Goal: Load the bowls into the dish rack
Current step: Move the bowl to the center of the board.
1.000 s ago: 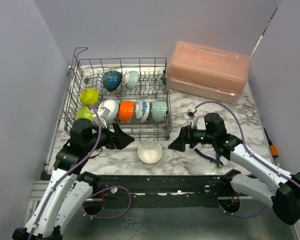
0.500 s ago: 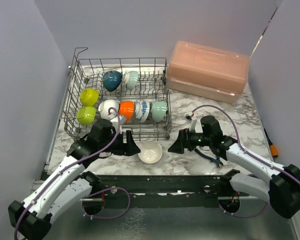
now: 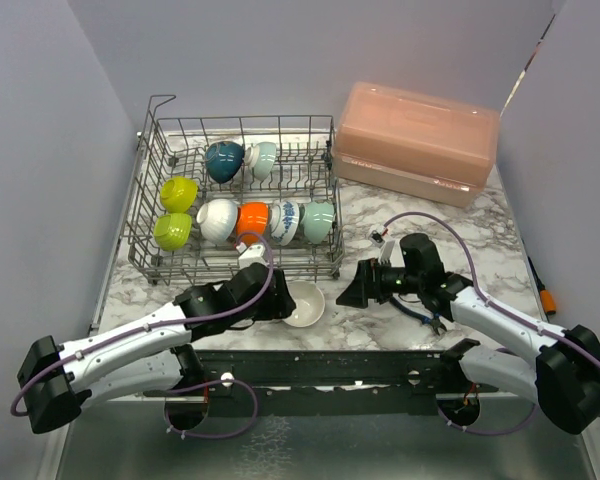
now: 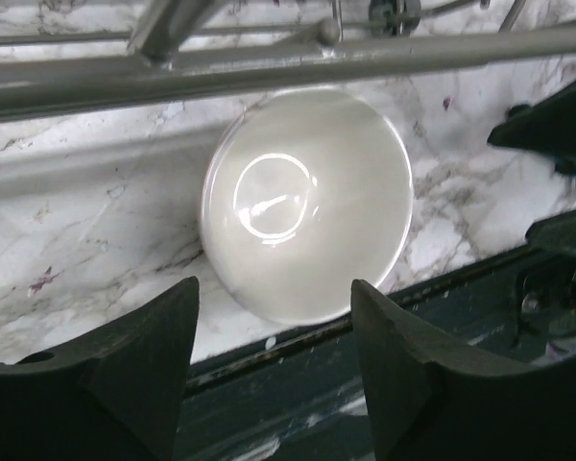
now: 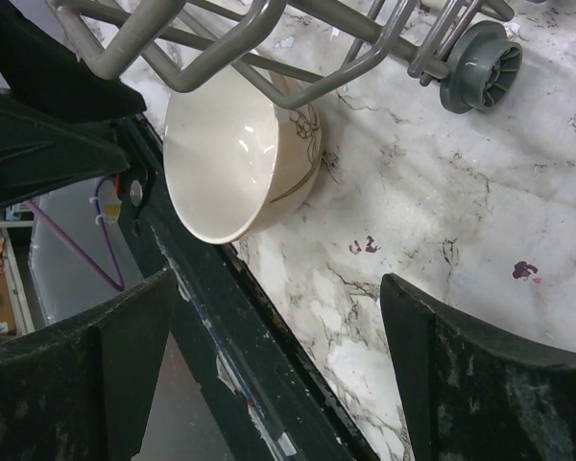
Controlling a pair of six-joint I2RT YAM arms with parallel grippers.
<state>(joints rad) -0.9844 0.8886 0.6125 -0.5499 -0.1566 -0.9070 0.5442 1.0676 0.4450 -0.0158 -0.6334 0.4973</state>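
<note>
One beige bowl point(image 3: 301, 303) sits upright on the marble worktop point(image 3: 400, 330), between the left gripper point(image 3: 277, 303) and the right gripper point(image 3: 352, 290), both with jaws apart and empty. Just behind, the dish rack point(image 3: 240, 120) holds eight more bowls point(image 3: 252, 220).

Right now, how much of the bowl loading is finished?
Nearly done. Eight bowls already sit in the wire dish rack. In hand: the left pincer is open at the last one, a beige bowl on the marble table in front of the rack, not gripping it yet. The right pincer hovers open nearby. Left: grasp that bowl and rack it.
</note>
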